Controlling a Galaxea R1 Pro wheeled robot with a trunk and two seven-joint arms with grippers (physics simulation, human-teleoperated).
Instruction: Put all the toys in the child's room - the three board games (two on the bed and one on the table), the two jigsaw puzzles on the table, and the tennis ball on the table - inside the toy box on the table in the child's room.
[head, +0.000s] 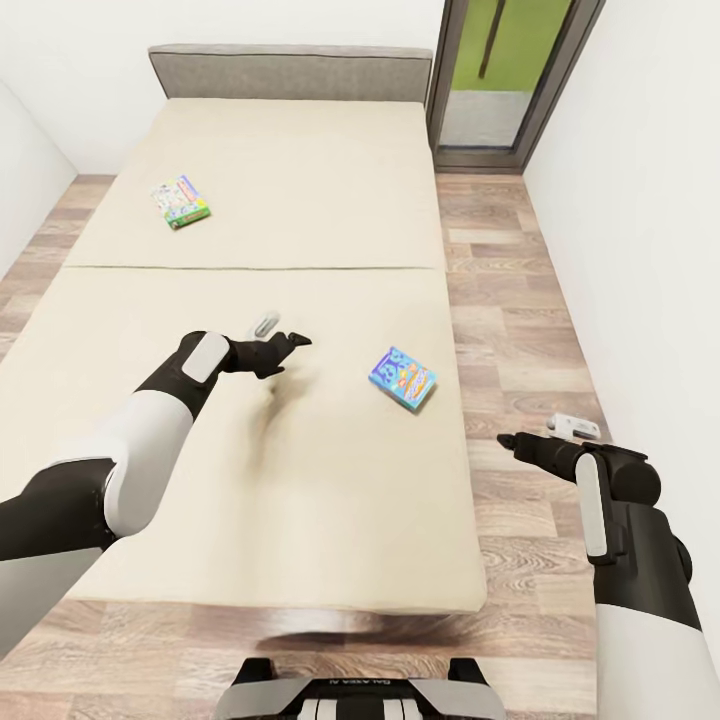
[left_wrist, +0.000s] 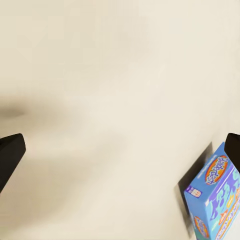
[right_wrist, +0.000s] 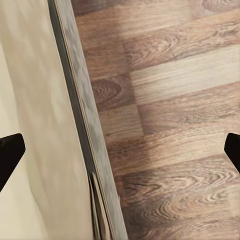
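Slide wide-open left hand (head: 296, 342) toward blue board game (head: 402, 377) near bed (head: 300, 480) right edge, straddle, close; right hand (head: 507, 441) wide, idle.

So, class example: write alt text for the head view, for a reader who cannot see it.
Two board games lie apart on a beige bed: a blue box nearer, a green-edged box farther. The left gripper hovers over the mattress beside the blue box; the right gripper hangs over the wood floor.

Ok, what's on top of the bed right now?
Two board games lie flat on the bed: a blue one nearer, a green-edged one farther back. The left gripper hovers above, open.
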